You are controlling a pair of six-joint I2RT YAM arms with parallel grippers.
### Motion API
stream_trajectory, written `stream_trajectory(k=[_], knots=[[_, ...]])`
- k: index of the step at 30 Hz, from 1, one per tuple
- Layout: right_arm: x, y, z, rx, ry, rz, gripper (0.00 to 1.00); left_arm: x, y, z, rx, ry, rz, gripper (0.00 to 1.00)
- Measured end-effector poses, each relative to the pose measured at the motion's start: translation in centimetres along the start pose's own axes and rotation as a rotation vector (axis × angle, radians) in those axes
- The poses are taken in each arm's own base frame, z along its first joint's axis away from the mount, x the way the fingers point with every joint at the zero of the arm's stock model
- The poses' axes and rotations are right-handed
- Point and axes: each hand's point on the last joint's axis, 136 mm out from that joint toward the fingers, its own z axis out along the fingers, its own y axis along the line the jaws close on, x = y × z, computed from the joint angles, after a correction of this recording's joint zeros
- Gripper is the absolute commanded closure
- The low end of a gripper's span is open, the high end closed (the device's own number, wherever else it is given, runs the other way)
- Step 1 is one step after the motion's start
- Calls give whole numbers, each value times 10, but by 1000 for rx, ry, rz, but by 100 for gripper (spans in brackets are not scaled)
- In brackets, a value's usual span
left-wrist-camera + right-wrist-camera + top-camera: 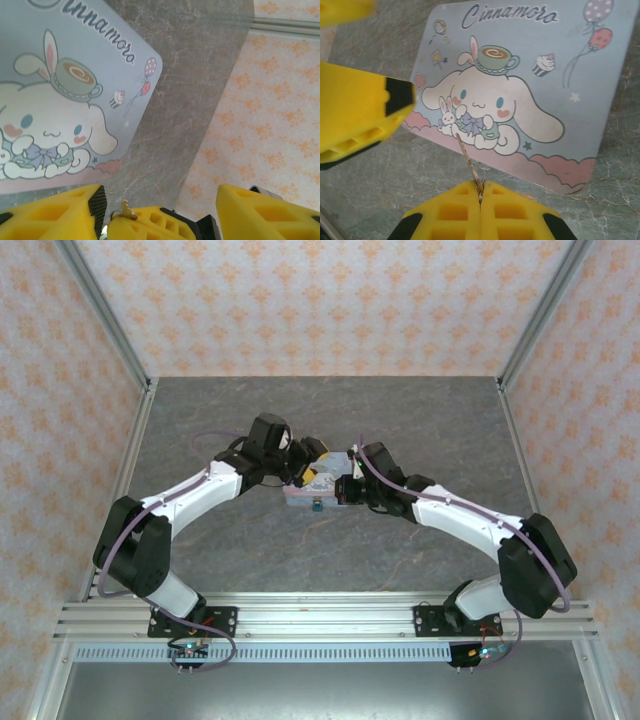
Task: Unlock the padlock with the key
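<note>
My right gripper [480, 188] is shut on the key [468, 161], a thin pale blade seen edge-on that points over the front edge of the tin [580, 100]. In the left wrist view the key's [125, 208] tip pokes up beside a right finger lying between my left gripper's fingers [55, 212], which stand wide apart; the left gripper [165, 215] is open. From above, both grippers meet over the tin [299, 496], left [308, 466] and right [340, 486]. A small teal spot at the tin's near edge looks like the padlock [316, 505]; the wrist views hide it.
The pastel blue tin [60, 90] with a white cartoon character lies flat mid-table on the grey marbled surface [420, 430]. Patterned walls and metal posts [105, 315] close in the left, right and back sides. A left finger [360, 115] crosses the right wrist view.
</note>
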Motion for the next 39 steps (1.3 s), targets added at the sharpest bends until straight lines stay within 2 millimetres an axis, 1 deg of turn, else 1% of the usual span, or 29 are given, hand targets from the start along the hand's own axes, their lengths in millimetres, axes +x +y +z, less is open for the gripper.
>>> stream_trajectory(k=[3, 4, 8, 11, 19, 21, 24, 27, 38, 39], knots=[[-1, 6, -1, 12, -16, -54, 100, 5, 0, 2, -1, 10, -27, 44], [-1, 8, -2, 15, -19, -69, 100, 7, -1, 2, -2, 14, -35, 46], [-5, 16, -5, 27, -37, -120, 100, 12, -4, 3, -1, 22, -52, 50], [-7, 19, -6, 41, -43, -148, 100, 13, -5, 3, -3, 21, -54, 55], [-7, 14, -8, 80, -44, -177, 100, 15, 0, 3, -26, 24, -60, 56], [-8, 13, -8, 91, -47, -180, 100, 15, 2, 3, -34, 26, -64, 55], [-9, 12, -9, 98, -49, -185, 100, 15, 4, 3, -40, 25, -66, 50], [-12, 14, -11, 99, -53, -188, 100, 15, 4, 3, -43, 23, -67, 50], [-13, 15, -11, 98, -56, -192, 100, 14, 16, 15, -80, 27, -79, 60], [-13, 15, -11, 97, -56, -192, 100, 14, 16, 15, -81, 27, -79, 63]])
